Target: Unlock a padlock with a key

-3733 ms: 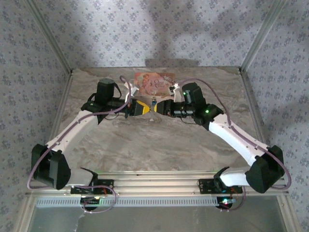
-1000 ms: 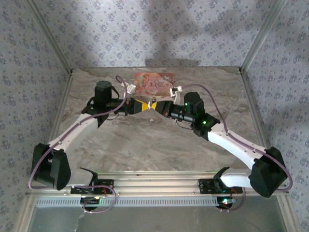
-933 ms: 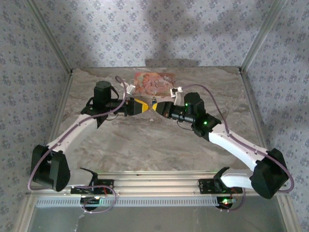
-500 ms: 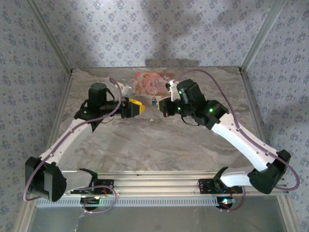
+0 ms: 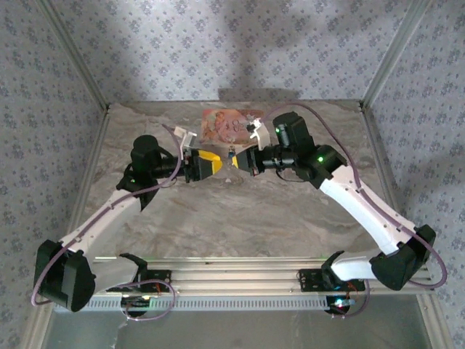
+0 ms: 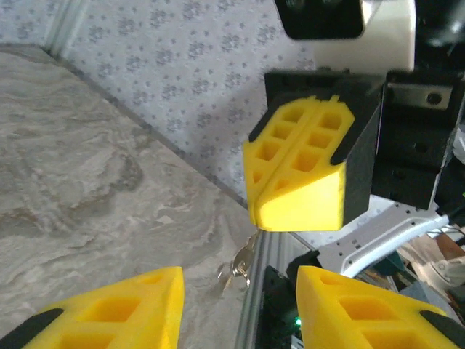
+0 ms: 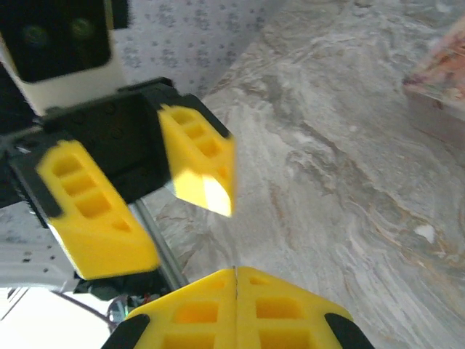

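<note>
Yellow left fingers [image 7: 200, 160] gape, tip to tip with the clenched right fingers [image 6: 320, 182], both arms outstretched.

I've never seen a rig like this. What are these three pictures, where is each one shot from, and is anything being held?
These are two robot arms bolted at the near edge of a marbled table. The wide picture comes from a fixed camera above and behind them. The other two come from cameras on the wrists, each looking past its own yellow fingers at the other arm. The left gripper is open. The right gripper is shut, with nothing visible between its fingers. Between them the tiny blue padlock lies on the table, unheld. A flat pink box lies behind it.
</note>
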Controlling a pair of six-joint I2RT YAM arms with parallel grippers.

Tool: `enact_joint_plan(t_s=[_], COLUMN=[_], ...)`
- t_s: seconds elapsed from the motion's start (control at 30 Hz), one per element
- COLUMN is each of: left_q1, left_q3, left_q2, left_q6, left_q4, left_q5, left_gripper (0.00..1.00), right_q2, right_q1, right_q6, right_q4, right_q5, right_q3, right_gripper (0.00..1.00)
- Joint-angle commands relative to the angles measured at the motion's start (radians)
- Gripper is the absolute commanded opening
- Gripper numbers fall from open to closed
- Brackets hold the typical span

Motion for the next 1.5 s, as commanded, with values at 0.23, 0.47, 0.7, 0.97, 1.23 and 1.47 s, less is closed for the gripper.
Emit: enact_joint_plan(t_s=[0.23,0.47,0.7,0.97,1.23,1.47], left_q1=[-0.056,-0.055,-0.053,-0.055,-0.062,-0.063], left_q3=[0.024,0.037,0.056,0.074,0.095,0.095], left_q2=[-0.020,-0.025,-0.017,-0.008,0.015,0.023], left_q6=[0.043,0.061,0.075,0.078,0.099,0.133], left_q4=[0.000,-0.035,-0.067,-0.077,-0.095,-0.144], left_q5=[0.042,0.057,0.096,0.114,0.144,0.140], left_gripper=[0.40,0.25,0.37,0.38,0.32,0.29], right_q2=[0.045,0.050,0.056,0.071,0.077,0.075], right_q1=[-0.009,-0.016,-0.024,-0.026,-0.033,-0.041], right_q6=[-0.122,-0.170,-0.211,-0.229,-0.228,-0.217], right_q4=[-0.092,-0.149,-0.197,-0.214,-0.208,-0.194], right_q5=[-0.187,-0.183,-0.199,-0.208,-0.219,-0.228], right_q3=[0.121,0.143,0.167,0.179,0.176,0.168], right_gripper=[0.00,0.00,0.00,0.00,0.00,0.00])
